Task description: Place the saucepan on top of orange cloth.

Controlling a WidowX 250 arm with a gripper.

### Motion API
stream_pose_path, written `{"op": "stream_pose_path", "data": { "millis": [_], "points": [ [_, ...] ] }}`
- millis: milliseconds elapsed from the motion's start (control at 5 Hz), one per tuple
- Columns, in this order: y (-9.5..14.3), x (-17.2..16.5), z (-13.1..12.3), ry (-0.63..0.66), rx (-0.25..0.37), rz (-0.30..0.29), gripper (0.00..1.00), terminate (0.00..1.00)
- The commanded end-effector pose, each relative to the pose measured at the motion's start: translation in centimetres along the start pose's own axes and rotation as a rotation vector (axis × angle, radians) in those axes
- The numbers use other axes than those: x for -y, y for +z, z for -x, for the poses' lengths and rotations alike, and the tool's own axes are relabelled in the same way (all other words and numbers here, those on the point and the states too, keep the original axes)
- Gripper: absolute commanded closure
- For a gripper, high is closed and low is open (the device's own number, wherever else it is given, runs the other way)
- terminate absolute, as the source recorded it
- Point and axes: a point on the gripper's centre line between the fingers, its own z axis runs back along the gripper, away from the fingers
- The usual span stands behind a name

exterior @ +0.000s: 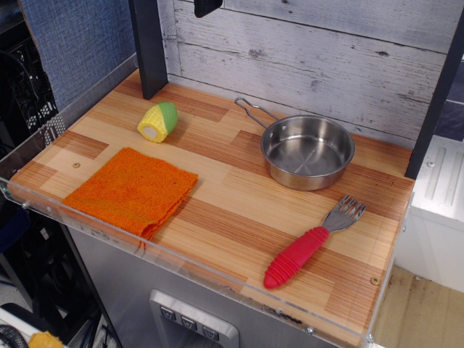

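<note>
The saucepan (307, 151) is a shiny steel round pan and stands upright at the back right of the wooden table top. Its thin wire handle (251, 110) points back and left. The orange cloth (132, 190) lies flat and folded at the front left, near the front edge. The two are well apart, with bare wood between them. Only a dark tip of my gripper (206, 6) shows at the top edge, high above the table and behind both things. Its fingers are cut off by the frame.
A yellow-green toy corn (159, 121) lies behind the cloth. A fork with a red handle (310, 243) lies in front of the pan. A dark post (148, 47) stands at the back left, and a grey plank wall (326, 51) runs behind. A clear lip (188, 264) lines the front edge.
</note>
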Motion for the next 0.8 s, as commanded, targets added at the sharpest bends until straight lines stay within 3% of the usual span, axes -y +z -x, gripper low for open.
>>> {"op": "stream_pose_path", "data": {
  "millis": [0,200,600],
  "points": [
    [0.0,0.0,0.0,0.000,0.000,0.000,0.00,0.00],
    [-0.4,0.8,-0.6,-0.005,0.022,-0.008,0.00,0.00],
    [-2.4,8.5,-2.7,-0.190,0.119,0.035,0.00,0.00]
  ]
}}
